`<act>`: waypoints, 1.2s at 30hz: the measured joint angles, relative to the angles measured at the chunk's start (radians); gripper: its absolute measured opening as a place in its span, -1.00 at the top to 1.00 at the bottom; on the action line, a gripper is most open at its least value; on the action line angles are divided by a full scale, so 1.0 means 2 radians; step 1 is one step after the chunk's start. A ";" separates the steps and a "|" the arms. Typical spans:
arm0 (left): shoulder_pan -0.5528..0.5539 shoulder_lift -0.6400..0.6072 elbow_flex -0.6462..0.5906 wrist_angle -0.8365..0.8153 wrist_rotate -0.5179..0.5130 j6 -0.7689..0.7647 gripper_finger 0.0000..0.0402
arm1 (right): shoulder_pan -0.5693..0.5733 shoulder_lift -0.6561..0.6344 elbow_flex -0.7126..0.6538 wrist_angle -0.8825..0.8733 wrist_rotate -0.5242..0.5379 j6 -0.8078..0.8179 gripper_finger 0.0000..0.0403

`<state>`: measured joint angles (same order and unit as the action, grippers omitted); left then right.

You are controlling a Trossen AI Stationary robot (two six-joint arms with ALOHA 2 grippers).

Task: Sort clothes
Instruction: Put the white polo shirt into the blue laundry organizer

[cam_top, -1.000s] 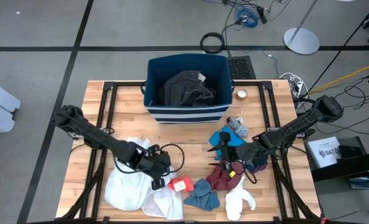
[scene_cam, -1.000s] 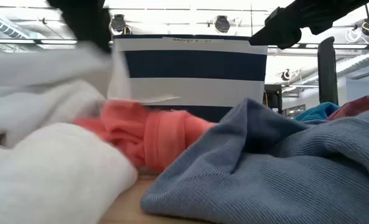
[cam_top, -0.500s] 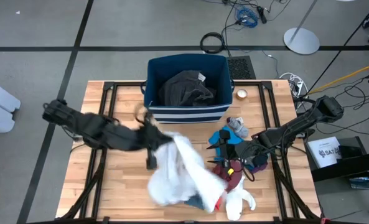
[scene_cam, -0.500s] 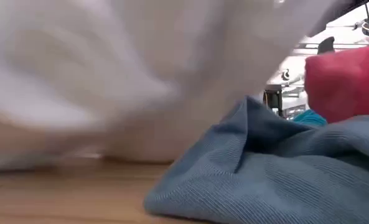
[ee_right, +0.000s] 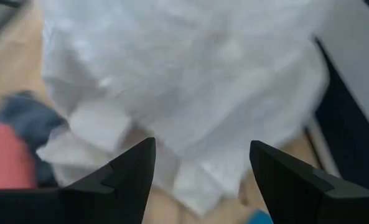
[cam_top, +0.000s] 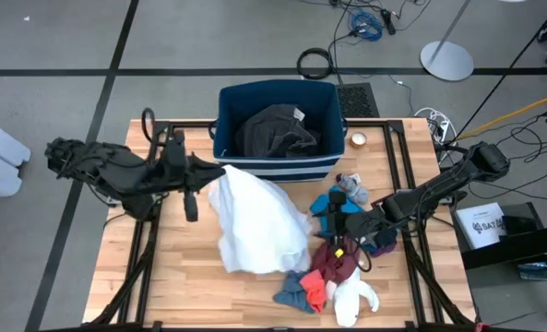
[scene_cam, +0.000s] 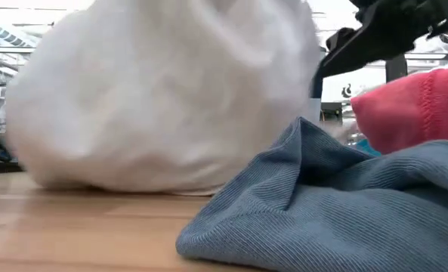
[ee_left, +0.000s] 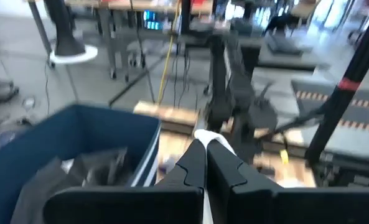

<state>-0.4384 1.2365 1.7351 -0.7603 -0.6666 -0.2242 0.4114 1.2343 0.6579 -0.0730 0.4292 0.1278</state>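
My left gripper (cam_top: 216,175) is shut on a large white garment (cam_top: 255,226) in front of the navy striped bin (cam_top: 225,100), which holds a dark grey garment (cam_top: 275,131). The white garment fills the upper left and middle of the low view (scene_cam: 163,91). My right gripper (cam_top: 333,219) is open and empty above a pile of small pieces: teal (cam_top: 325,202), maroon (cam_top: 331,263), red (cam_top: 314,291), blue-grey (cam_top: 290,293) and a white sock (cam_top: 351,297). In the right wrist view its fingers (ee_right: 201,146) stand apart, facing the white garment (ee_right: 190,74). My left gripper pinches a bunched top part of the white garment (ee_left: 206,138) between its two shut fingers (ee_left: 193,169); one layer or several, I cannot tell. The fingers reach level from the table's left side. The garment hangs slack below them, and its lower part (scene_cam: 110,177) rests on the table.
A small round tin (cam_top: 357,140) sits on the table right of the bin. Another blue-grey piece (cam_top: 351,188) lies beyond the teal one. Bare wood (cam_top: 176,267) shows at the near left. Cables and stands lie on the floor beyond the table.
My left gripper, shut on the white garment, has risen and moved from the near left toward the far edge and the bin. The garment has been pulled up off the table and swung right, with its lower part trailing. The red piece has been swept right, to beside the sock.
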 joint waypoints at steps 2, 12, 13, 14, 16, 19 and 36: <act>0.000 -0.001 0.000 -0.040 0.001 -0.023 0.99 | 0.000 0.000 0.000 -0.011 0.022 0.006 -0.24; -0.002 0.022 0.000 -0.113 0.171 -0.082 0.99 | 0.000 -0.001 0.000 -0.003 0.027 0.009 -0.24; -0.005 0.027 -0.001 -0.116 0.188 -0.082 0.99 | 0.000 -0.001 0.000 -0.003 0.023 0.010 -0.24; -0.009 0.032 -0.001 -0.122 0.194 -0.082 0.99 | 0.000 -0.001 0.000 -0.002 0.019 0.014 -0.24; -0.016 0.041 -0.001 -0.143 0.186 -0.083 0.99 | 0.000 -0.001 0.000 -0.002 0.008 0.026 -0.24; -0.021 0.052 -0.001 -0.182 0.175 -0.106 0.99 | 0.000 0.002 0.000 0.000 -0.029 0.027 -0.24; -0.031 0.060 -0.008 -0.226 0.215 -0.160 0.99 | -0.122 0.154 0.020 0.074 -0.074 0.148 -0.24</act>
<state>-0.5004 1.3556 1.7191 -1.2118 -0.2367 -0.5451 0.1665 1.5427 0.6978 0.0751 0.2813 0.4237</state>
